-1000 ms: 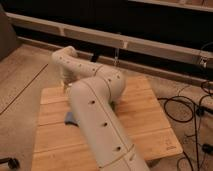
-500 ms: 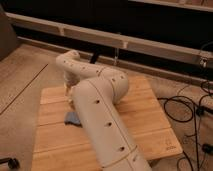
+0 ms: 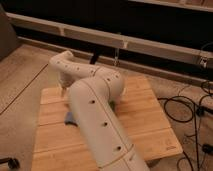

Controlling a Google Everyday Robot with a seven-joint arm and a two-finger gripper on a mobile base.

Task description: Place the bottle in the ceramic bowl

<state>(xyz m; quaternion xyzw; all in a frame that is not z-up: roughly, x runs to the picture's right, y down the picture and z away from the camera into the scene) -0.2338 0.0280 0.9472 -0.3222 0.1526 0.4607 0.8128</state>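
Observation:
My white arm (image 3: 95, 115) rises from the bottom of the camera view and covers the middle of the wooden table (image 3: 145, 125). It bends at the elbow and reaches left. My gripper (image 3: 62, 91) hangs down from the wrist over the table's far left corner. The bottle is hidden or out of view. The green ceramic bowl is mostly hidden behind the arm, with a bit showing at the arm's right side. Nothing shows in the gripper.
A blue sponge (image 3: 70, 118) lies on the table, half hidden at the arm's left side. Black cables (image 3: 187, 107) lie on the floor to the right. A long pale rail (image 3: 150, 45) runs along the dark wall behind the table.
The wrist end of the arm has shifted slightly to the left over the table's far left corner. The sponge has not moved.

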